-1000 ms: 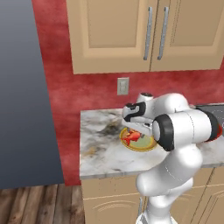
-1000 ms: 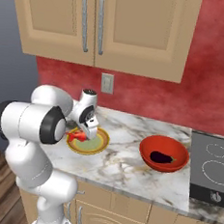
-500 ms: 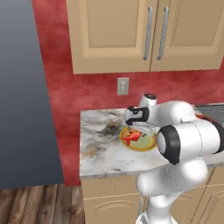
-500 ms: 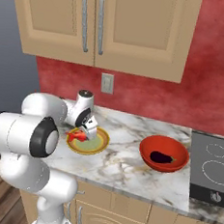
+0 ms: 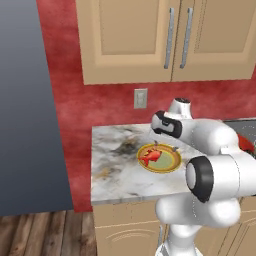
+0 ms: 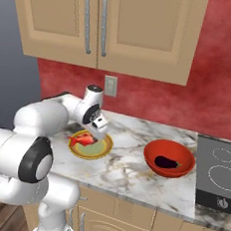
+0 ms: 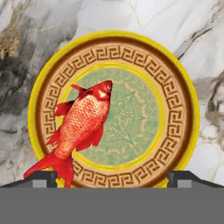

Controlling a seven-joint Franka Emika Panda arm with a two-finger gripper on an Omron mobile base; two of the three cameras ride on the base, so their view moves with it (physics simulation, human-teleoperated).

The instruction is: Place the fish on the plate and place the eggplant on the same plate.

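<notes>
Below my hand, the scaly, glossy fish [image 7: 83, 127] lies on a smooth glazed plate [image 7: 175, 109]. The counter [image 7: 183, 26] is polished veined marble; the cabinet doors [image 6: 140, 30] look matt wood, with brushed-metal handles [image 6: 104, 24].

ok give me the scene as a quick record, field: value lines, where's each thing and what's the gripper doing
fish: lying on the plate, tail fin reaching over the rim
plate: flat on the marble counter
eggplant: in the red bowl, apart from the plate, beside the stove
gripper: above the plate, fingers spread wide, holding nothing
task state: fish placed; eggplant not yet on the plate
likely next move: probably go to the bowl for the eggplant
</notes>
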